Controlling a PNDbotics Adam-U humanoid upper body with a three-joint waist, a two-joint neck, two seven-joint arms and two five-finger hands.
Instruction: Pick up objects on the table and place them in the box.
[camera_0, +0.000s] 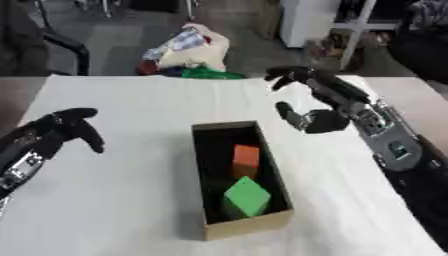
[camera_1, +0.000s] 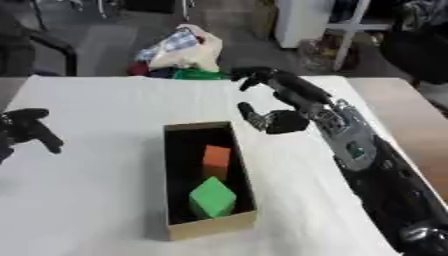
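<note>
An orange block (camera_0: 246, 156) and a green block (camera_0: 248, 196) lie in the box (camera_0: 249, 226) on the white table (camera_0: 122, 200). The right hand (camera_0: 317, 102) hovers empty beyond its far right corner, fingers spread; the left hand (camera_0: 68, 127), relaxed, is well left.

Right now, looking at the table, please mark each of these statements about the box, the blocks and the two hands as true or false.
1. The orange block lies inside the cardboard box. True.
2. The green block sits on the white table outside the box. False: it is in the box, nearer the camera than the orange one.
3. The right hand holds a block. False: it is empty, beside the box's far right corner.
4. The left hand is away from the box, holding nothing. True.
</note>
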